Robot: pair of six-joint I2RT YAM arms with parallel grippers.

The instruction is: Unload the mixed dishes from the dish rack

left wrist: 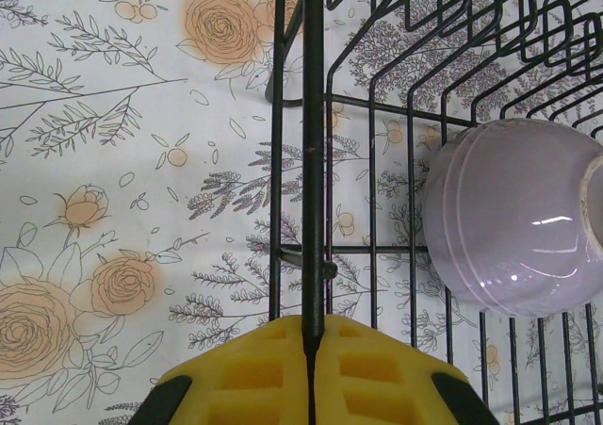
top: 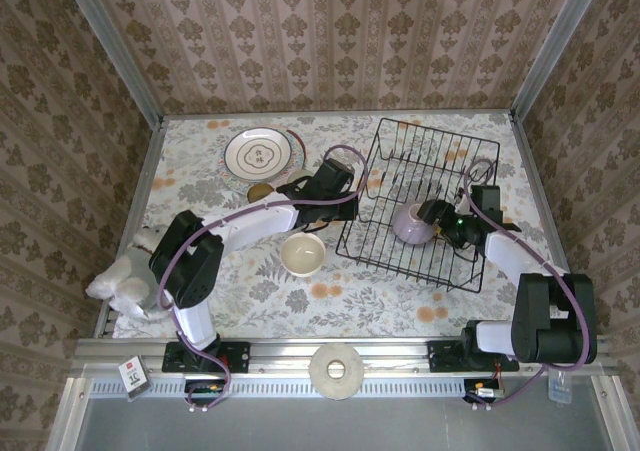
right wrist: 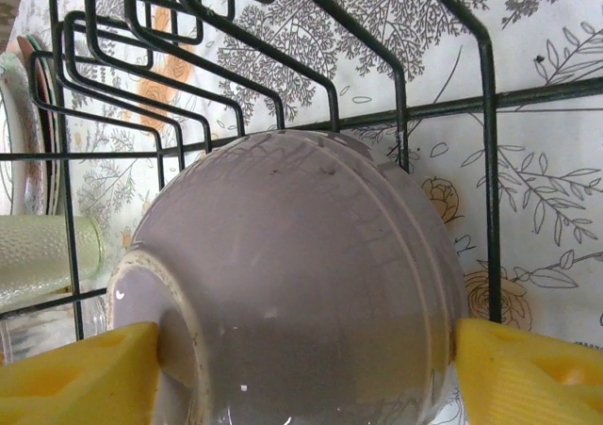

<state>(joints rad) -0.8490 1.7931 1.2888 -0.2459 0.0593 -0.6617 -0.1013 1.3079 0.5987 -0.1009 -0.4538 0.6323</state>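
Note:
The black wire dish rack [top: 430, 151] stands right of centre. A lilac bowl [top: 411, 223] lies on its side inside the rack. My right gripper [top: 433, 214] reaches in from the right, and its yellow fingers [right wrist: 528, 378] are open on both sides of the lilac bowl [right wrist: 301, 255]. My left gripper [top: 343, 177] is at the rack's left side, shut on a black rim wire [left wrist: 312, 161], with the lilac bowl [left wrist: 509, 218] to its right. On the table stand a cream bowl [top: 302, 254] and a white plate with brown rings [top: 257, 152].
A pale green tumbler [right wrist: 47, 255] lies beyond the rack's wires, with plate edges [right wrist: 17, 114] behind it. A white plush dog [top: 125, 276] sits at the table's left edge. A pale ring-shaped disc [top: 336, 369] rests on the front rail.

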